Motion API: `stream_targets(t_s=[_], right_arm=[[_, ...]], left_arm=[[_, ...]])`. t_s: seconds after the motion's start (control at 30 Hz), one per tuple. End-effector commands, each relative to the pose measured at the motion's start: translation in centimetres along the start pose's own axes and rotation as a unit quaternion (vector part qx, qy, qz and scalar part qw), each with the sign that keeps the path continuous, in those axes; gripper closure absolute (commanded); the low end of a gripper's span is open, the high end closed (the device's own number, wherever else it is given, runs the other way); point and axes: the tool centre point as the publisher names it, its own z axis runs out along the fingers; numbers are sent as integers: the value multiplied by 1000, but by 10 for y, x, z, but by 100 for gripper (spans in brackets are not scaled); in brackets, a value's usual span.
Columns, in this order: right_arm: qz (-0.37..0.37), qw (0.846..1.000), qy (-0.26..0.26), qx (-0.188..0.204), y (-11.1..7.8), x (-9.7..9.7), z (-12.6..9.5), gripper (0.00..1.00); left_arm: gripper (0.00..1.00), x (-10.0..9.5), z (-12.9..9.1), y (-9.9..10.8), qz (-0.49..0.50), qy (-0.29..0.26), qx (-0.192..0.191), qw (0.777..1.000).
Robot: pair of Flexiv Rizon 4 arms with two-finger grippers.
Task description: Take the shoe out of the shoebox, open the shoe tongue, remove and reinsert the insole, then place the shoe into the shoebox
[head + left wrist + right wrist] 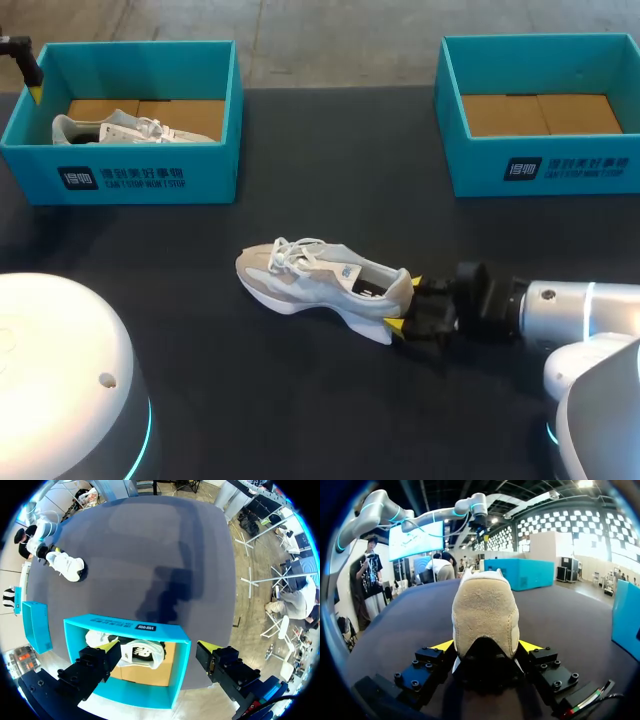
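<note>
Looking from the head view, the shoe [320, 280] sits sole-down in the middle of the table [300, 200], the right gripper [408, 305] at its heel [400, 292], likely steadying it for tongue work; left wrist: the left gripper [155, 644] hangs wide above the left shoebox [177, 675] holding a second shoe [142, 655]; right wrist: both yellow tips [445, 645] clamp the heel.

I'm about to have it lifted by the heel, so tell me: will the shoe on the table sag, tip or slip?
Probably light: the shoe looks like a mesh and suede trainer. Held only at the heel by the right hand, its toe will likely dip. The fuzzy heel should grip rather than slip.
</note>
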Motion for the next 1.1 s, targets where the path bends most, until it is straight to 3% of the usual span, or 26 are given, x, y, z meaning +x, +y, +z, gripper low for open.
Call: stream_targets(t_s=[0.03,0.73,0.77,0.8,0.83,0.87,0.9,1.1], right_arm=[[-2,1000,10,9,3,-5,-2,100],[-39,995,85,27,2,-17,-5,100],[-38,995,85,27,2,-17,-5,90],[-37,995,86,26,2,-17,-5,62],[-34,995,85,26,1,-17,-5,49],[-30,996,83,24,0,-17,-5,10],[-29,996,81,24,-1,-17,-5,0],[-25,997,66,22,-2,-15,-10,0]], left_arm=[[0,0,0,-1,0,1,-1,1000],[0,0,0,-1,0,1,-1,1000],[0,0,0,-1,0,1,-1,1000],[0,0,0,-1,0,1,-1,1000],[0,0,0,-1,0,1,-1,1000],[0,0,0,-1,0,1,-1,1000],[0,0,0,-1,0,1,-1,1000],[0,0,0,-1,0,1,-1,1000]])
